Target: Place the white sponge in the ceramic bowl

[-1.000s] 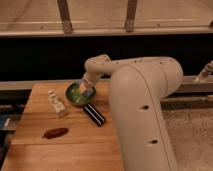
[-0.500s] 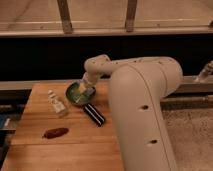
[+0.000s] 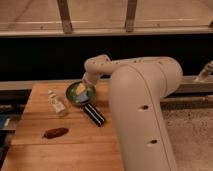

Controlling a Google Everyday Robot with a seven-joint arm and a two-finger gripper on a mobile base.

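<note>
The ceramic bowl [image 3: 73,93], green inside with a dark rim, stands at the back of the wooden table. The white sponge [image 3: 81,91] lies inside it, a yellowish face up and a pale bluish-white edge toward the front. My gripper [image 3: 88,83] reaches down from the big white arm to the bowl's right rim, right at the sponge. Whether it touches the sponge cannot be made out.
A small white bottle [image 3: 58,104] stands left of the bowl. A black oblong object [image 3: 94,114] lies just in front of the bowl. A reddish-brown lump [image 3: 55,132] rests nearer the front left of the wooden table [image 3: 45,155]. My white arm [image 3: 142,115] covers the table's right side.
</note>
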